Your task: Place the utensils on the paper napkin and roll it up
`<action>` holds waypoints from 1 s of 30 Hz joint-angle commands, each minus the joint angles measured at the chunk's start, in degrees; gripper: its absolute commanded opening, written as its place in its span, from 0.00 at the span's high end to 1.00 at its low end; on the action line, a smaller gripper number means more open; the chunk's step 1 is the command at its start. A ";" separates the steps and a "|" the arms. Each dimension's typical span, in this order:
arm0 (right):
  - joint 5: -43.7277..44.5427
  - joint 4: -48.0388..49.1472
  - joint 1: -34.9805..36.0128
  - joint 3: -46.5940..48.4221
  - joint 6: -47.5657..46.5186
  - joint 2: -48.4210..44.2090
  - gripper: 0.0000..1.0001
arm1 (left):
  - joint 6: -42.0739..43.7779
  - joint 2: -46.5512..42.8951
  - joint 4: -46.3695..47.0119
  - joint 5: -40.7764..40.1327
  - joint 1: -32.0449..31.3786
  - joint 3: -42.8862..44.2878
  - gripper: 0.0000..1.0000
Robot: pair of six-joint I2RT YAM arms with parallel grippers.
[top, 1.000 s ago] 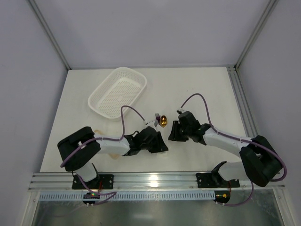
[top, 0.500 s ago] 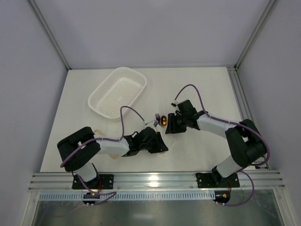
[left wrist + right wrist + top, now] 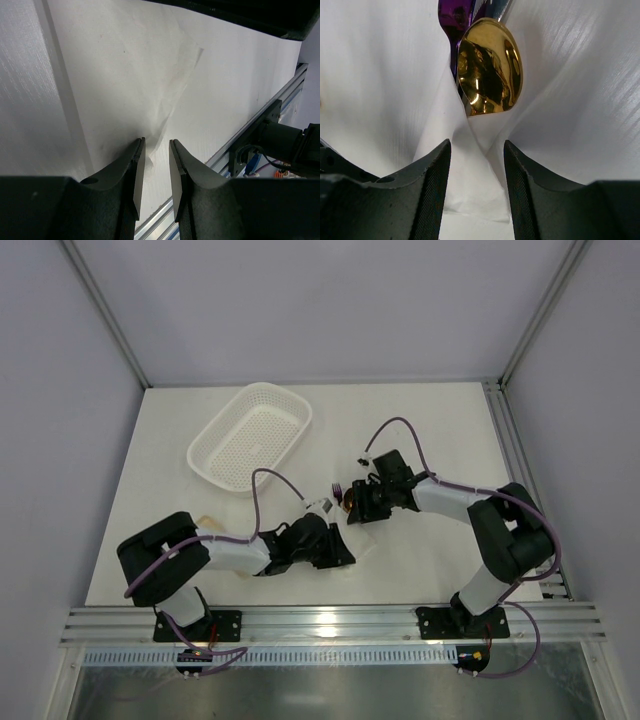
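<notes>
Your utensils sit together in a bundle near the middle of the table (image 3: 450,420), a little closer to its near edge than to the far one, with the paper napkin (image 3: 385,90) gathered up around them. From your right wrist camera you see the gold spoon (image 3: 490,67) bowl-first, its bowl poking out of the folds of paper. The purple fork (image 3: 455,15) lies just behind it on the left, and a sliver of the silver spoon (image 3: 492,7) shows behind it on the right. All three touch or nearly touch one another.

Your right gripper (image 3: 477,145) has its fingers parted to a moderate gap, a bit narrower than the gold bowl. They grip nothing. A ridge of napkin runs between them, and the spoon's bowl lies just past the fingertips, not inside them.

Your left gripper (image 3: 156,142) is low over the napkin's near side, close to the rail at the table's near edge. Its fingers stand only a narrow slit apart. A crease in the paper runs straight into that slit, with the sheet lifted slightly there. You cannot tell from this view whether the pads touch the paper; nothing solid is between them.

From above, the two grippers face each other across the bundle, the left from the near left and the right from the right. The white basket (image 3: 255,435) sits well apart, toward the far left corner.
</notes>
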 commanded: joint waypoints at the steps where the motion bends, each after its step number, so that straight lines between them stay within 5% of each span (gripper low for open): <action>1: 1.48 0.49 0.73 -0.41 -1.51 1.52 0.51 | 0.64 -0.19 -3.91 0.23 -0.51 -2.34 0.69; 14: 1.39 3.39 2.58 -4.46 -0.02 1.61 0.55 | 0.02 -0.01 -3.29 0.23 -1.03 -2.25 0.69; 30: -0.36 5.59 2.49 -4.46 0.34 1.70 0.96 | -1.47 -3.96 -8.81 -2.85 -1.38 -1.12 0.65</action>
